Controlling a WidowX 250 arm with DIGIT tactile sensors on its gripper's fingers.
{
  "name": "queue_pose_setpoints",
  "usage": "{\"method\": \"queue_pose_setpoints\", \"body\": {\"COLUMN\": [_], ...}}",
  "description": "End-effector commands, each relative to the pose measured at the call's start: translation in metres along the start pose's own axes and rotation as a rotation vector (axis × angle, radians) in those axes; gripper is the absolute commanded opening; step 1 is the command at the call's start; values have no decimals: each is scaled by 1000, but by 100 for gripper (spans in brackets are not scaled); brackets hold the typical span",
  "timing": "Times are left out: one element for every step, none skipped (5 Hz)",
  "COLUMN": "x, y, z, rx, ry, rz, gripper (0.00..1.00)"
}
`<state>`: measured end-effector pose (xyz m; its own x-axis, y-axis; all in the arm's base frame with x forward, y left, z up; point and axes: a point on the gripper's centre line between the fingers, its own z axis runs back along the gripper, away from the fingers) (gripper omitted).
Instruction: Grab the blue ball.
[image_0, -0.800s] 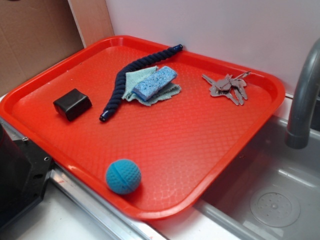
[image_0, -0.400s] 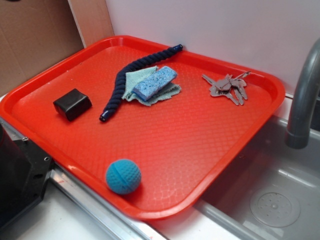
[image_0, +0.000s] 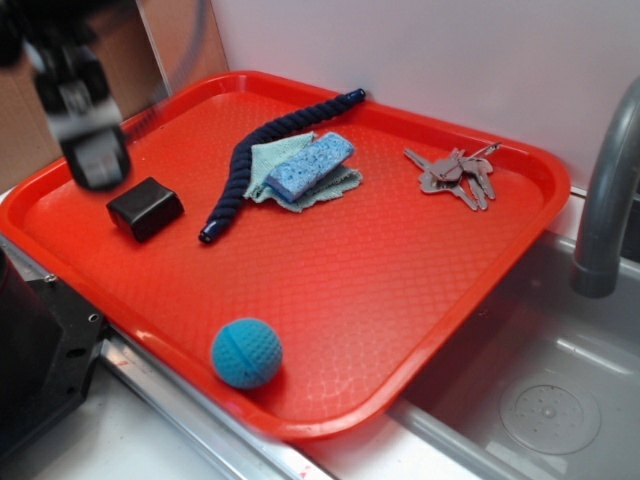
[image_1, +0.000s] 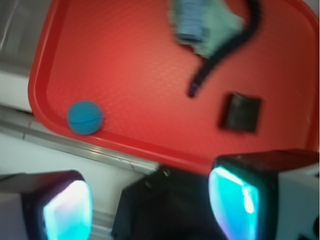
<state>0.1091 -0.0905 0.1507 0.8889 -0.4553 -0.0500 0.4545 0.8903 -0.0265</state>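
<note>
I'm at a kitchen sink: a steel basin (image_0: 540, 380) with a drain (image_0: 550, 412) and a grey tap (image_0: 608, 200) sits beside my red tray (image_0: 350, 290), a white wall (image_0: 420, 50) behind it.

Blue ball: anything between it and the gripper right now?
Nothing visible. The gripper hangs blurred above the tray's far-left corner, near the black box. The blue ball sits alone at the near edge, with bare tray between them.
</note>
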Motion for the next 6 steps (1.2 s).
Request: {"method": "queue_pose_setpoints", "body": {"x": [21, 35, 35, 35, 38, 31], "y": [-31, -26, -26, -26, -35, -47], "z": [-49, -66, -66, -66, -80, -83], "rx": [41, 51, 51, 51, 15, 12], "ry": [-19, -99, -99, -99, -58, -57], "rz": [-346, -371, -371, -371, -407, -430], "gripper": [100, 100, 100, 100, 100, 100]}}
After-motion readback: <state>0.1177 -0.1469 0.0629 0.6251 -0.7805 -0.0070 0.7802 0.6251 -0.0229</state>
